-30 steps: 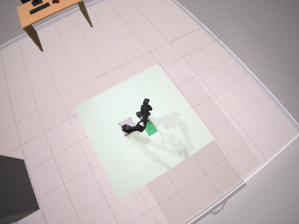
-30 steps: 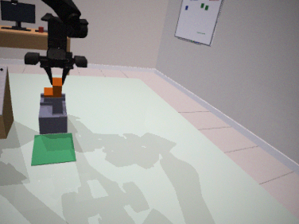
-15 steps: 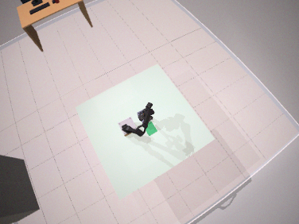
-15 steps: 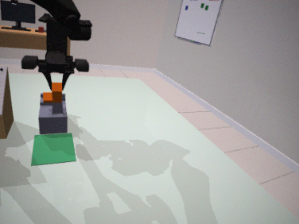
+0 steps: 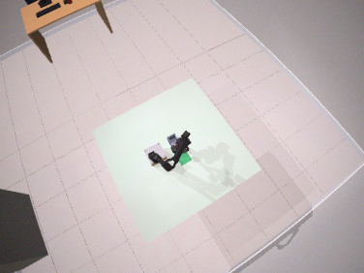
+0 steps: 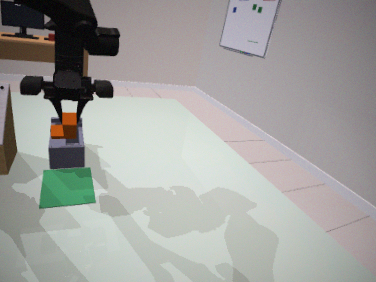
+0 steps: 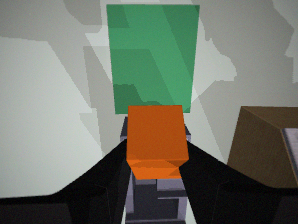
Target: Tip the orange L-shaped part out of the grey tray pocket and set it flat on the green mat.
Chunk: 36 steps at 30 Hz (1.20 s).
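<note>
The orange L-shaped part (image 6: 57, 131) (image 7: 154, 129) is between the fingers of my gripper (image 6: 70, 118) (image 7: 153, 144), which is shut on it. The part shows over the grey tray (image 5: 171, 138) (image 6: 66, 156) (image 7: 183, 209), out of its pocket. Its L-shaped end sticks out low on the left in the exterior view. The dark recesses of the tray show below the part in the wrist view. The green mat (image 5: 185, 159) (image 6: 67, 188) (image 7: 153, 55) lies beside the tray, with nothing on it. The part is too small to make out in the top view.
A brown-sided block with a pale top (image 5: 154, 149) (image 6: 5, 135) (image 7: 257, 145) stands beside the tray, under the arm's base. A wooden desk (image 5: 63, 17) stands far off, and a dark cabinet (image 5: 19, 232) is at the left edge of the top view.
</note>
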{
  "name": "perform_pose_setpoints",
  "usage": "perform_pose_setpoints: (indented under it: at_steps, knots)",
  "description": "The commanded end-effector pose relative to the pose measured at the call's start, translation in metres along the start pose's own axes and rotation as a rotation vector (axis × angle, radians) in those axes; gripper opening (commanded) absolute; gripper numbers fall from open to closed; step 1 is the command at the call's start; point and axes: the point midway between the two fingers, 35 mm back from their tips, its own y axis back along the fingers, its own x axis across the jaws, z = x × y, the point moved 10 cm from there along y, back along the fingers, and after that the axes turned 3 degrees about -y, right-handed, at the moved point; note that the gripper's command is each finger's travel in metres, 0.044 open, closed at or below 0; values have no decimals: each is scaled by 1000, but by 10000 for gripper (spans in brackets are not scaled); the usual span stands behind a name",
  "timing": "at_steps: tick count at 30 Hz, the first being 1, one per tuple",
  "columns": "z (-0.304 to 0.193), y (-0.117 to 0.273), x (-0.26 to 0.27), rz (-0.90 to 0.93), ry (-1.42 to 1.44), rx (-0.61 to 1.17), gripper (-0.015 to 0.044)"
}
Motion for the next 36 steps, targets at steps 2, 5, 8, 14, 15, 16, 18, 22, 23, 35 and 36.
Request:
perform_pose_setpoints:
  at_steps: [2,5,8,14,15,16,18,22,23,35,36]
  knots:
    - [25,0,-2,0,3,-5,0]
    - [39,0,-3,0,3,-6,0]
    - [52,0,-4,0,3,-7,0]
    - [58,0,-5,0,3,-7,0]
    - [58,0,-5,0,3,-7,0]
    - [58,-1,-5,0,3,-7,0]
    - [58,-2,-5,0,3,-7,0]
    - [58,-8,-5,0,3,-7,0]
    - [58,-9,-5,0,3,-7,0]
    - [58,-29,-5,0,3,-8,0]
    - [58,-30,-5,0,3,-8,0]
